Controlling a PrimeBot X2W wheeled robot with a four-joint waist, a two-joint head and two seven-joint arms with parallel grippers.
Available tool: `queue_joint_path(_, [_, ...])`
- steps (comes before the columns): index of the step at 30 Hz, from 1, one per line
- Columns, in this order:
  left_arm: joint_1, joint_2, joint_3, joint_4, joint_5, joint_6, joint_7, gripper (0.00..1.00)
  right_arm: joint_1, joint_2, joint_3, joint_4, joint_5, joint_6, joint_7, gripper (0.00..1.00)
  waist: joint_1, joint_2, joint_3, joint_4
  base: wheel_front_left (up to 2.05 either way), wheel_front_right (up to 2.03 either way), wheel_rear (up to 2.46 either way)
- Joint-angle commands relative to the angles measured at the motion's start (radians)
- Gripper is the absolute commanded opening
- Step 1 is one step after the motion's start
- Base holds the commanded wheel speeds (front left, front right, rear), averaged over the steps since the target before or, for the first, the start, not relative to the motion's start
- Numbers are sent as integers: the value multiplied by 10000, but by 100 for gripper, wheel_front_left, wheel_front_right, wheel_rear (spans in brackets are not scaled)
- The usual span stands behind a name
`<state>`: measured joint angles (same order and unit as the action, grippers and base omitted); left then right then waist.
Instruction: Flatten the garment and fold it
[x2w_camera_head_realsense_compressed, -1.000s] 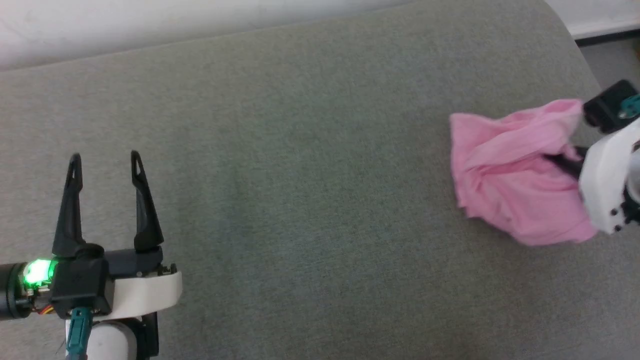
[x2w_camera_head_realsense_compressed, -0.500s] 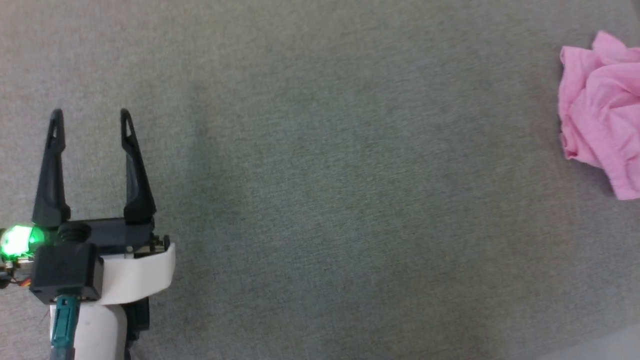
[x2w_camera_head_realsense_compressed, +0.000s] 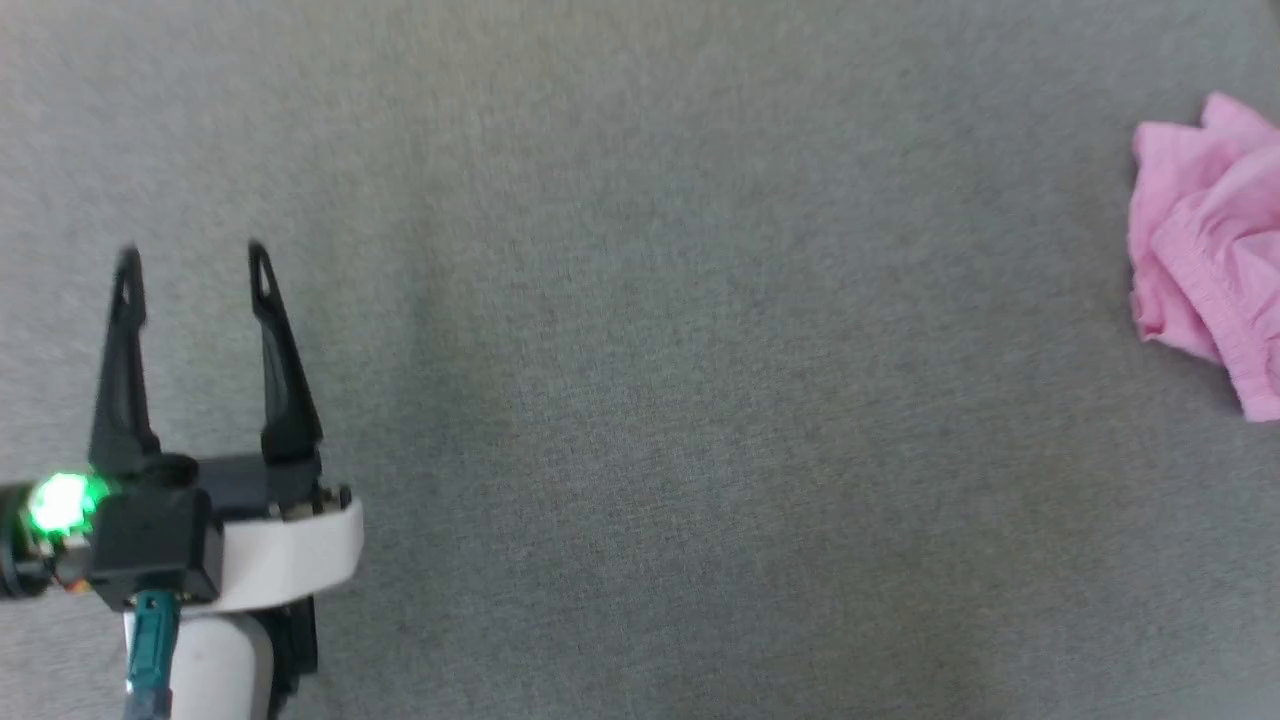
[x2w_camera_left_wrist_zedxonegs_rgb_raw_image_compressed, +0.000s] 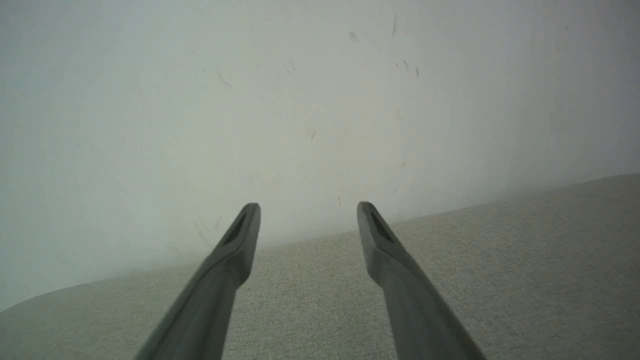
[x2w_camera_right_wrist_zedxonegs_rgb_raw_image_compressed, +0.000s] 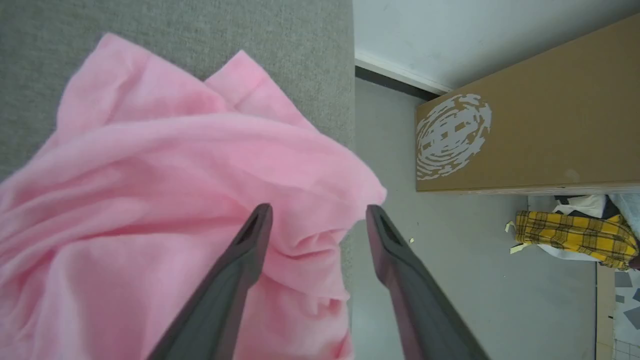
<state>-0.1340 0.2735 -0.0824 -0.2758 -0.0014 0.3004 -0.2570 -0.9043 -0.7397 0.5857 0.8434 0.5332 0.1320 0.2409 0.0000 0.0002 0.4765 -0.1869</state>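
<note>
Plainly thin, light and limp, the garment (x2w_camera_right_wrist_zedxonegs_rgb_raw_image_compressed: 150, 200) lies bunched under and beyond the spread, empty fingers of the right hand (x2w_camera_right_wrist_zedxonegs_rgb_raw_image_compressed: 318, 208); the left hand (x2w_camera_head_realsense_compressed: 193, 255), also spread, is well apart from it. Its gathered band (x2w_camera_head_realsense_compressed: 1205, 300) looks the firmest hold; crumpled so, its long axis and facing cannot be told.
</note>
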Motion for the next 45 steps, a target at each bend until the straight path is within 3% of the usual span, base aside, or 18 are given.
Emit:
queue_joint_path(1, [234,-53,15,91,-70,81,-47,100,-259,-106,-61,-77,-185,-13,-318,100,0,-2,-1070,-14,0,0,0])
queue_joint_path(8, [1076,-309,182,496,-250,193,-47,100,-497,499,-1006,-594,-1258,-13,-2930,100,0,-2,-2311,287,0,0,0])
queue_joint_path(11, [1353,-387,251,690,-304,146,-47,100,-316,980,-1681,-888,-1772,-13,-4083,100,0,-2,-2747,560,0,0,0])
queue_joint_path(15, [1654,-466,327,895,-328,44,-47,100,320,1757,-2681,-1569,-2519,-13,-4854,100,0,-2,-3263,969,0,0,0])
queue_joint_path(21, [1961,-574,391,1041,-358,-201,-47,100,2043,3149,-4372,-4121,-3273,-13,-5020,100,0,-2,-3806,1529,0,0,0])
queue_joint_path(27, [2158,-703,315,1193,-337,-505,-47,100,4465,4599,-5444,-6424,-3759,-13,-5024,100,0,-2,-4221,2008,0,0,0])
queue_joint_path(37, [2261,-886,220,1487,-320,-1012,-47,100,7666,6158,-6210,-7401,-3725,-13,-5026,100,0,-2,-4521,2354,0,0,0])
queue_joint_path(45, [2314,-999,185,1627,-267,-1292,-47,100,9142,6717,-6642,-8400,-3958,-13,-5026,100,0,-2,-4658,2330,0,0,0])
